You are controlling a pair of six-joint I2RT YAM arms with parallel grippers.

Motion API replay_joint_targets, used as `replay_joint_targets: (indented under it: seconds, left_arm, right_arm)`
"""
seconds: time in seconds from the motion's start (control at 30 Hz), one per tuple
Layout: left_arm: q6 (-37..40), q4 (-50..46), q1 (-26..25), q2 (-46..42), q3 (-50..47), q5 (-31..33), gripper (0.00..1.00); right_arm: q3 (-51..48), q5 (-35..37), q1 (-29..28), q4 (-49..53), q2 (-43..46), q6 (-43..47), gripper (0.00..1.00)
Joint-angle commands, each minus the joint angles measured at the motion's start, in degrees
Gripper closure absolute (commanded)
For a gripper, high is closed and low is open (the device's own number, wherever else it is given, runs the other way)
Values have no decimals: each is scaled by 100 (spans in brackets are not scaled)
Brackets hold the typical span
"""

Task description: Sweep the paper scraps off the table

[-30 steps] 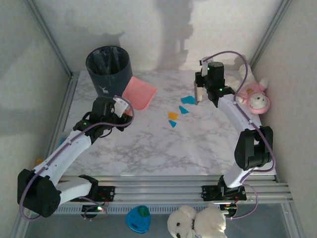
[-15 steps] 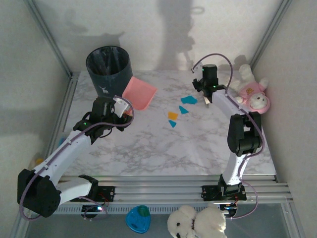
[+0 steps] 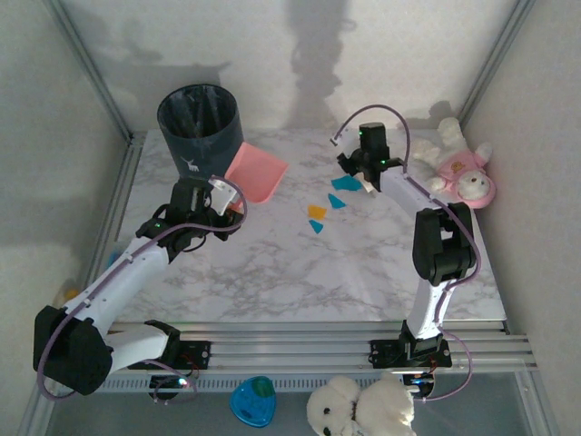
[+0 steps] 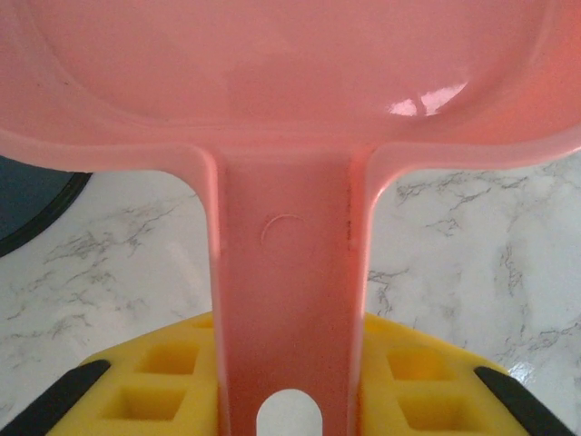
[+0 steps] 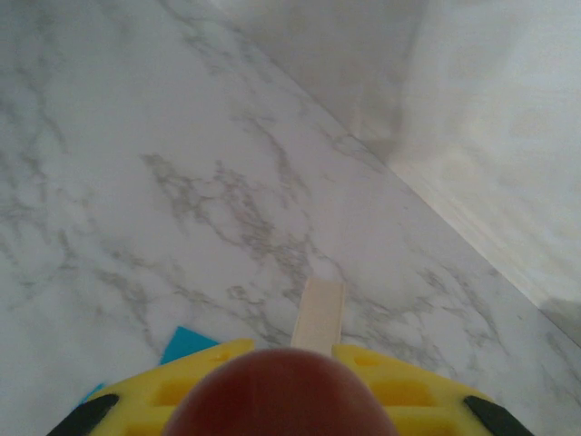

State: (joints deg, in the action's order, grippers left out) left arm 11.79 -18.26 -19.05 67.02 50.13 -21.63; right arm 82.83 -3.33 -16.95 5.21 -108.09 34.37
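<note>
Right jaws shift toward 9 o'clock, pinching a pale stick [image 5: 320,313]; left jaws pinch the dustpan [image 4: 290,91]; teal and orange paper scraps [image 3: 317,211] lie flat.

Overhead view: we record dim, flat grey light. Arm shadows fall on the back wall [image 3: 313,45], so the source sits on the near side. The table [image 3: 272,263] reads evenly lit, with low contrast.

Left wrist: one bright specular spot on the pink dustpan [image 4: 290,82], whose near surface is soft.

Right wrist: the dark red blob [image 5: 277,400] at the bottom edge is fully out of focus, and the marble veining beyond is slightly soft.
</note>
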Motion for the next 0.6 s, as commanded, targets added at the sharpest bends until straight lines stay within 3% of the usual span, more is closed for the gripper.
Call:
replay_joint_targets:
  seconds: [0.0,0.3,0.57]
  left_arm:
    - [-37,-80,-49,64,26,-137,87]
    - [74,-495,-194,496,158,-391,88]
    - [296,-1002,-334,838,465,-653,87]
  right_arm:
    - [-162,-509,-125,272,263,237,100]
    - [-724,-642,-383,562,985,201,100]
    - [-1034,-111,-428,279,1425,-362,100]
